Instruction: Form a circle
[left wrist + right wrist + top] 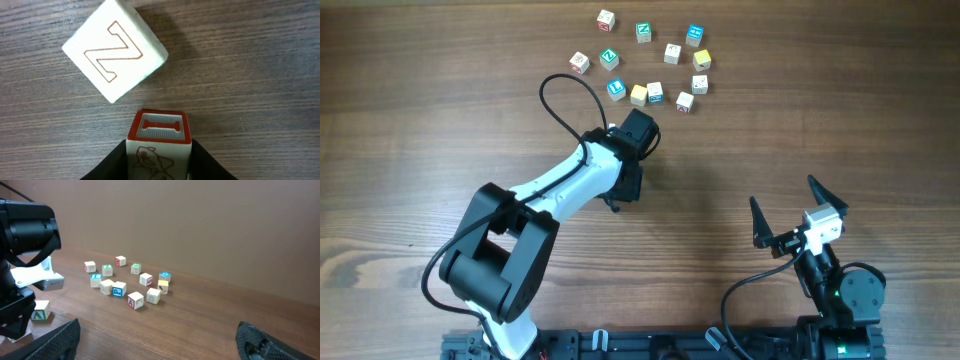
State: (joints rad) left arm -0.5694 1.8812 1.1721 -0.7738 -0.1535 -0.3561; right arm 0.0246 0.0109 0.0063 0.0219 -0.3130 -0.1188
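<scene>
**Spotter:** What's the left doing?

**Me:** My left gripper [158, 156] is clamped on the I cube [159, 127], with a finger flat on each side. My right gripper [781, 190] is parked by its base, jaws wide apart and empty.

**Spotter:** And the circle?

**Me:** The circle [700, 84] sits at the far side of the table [820, 90], just beyond the left arm. It's a gappy ring. The Z cube [115, 50] lies skewed, just ahead of my fingers.

**Spotter:** Plan?

**Me:** I'd go low and steer round the Z cube. Then set the I cube square in a gap and open gently, so no neighbours get nudged.

I cube [159, 131] gripped in left hand [158, 155] — Z cube [116, 49] just beyond.
</scene>
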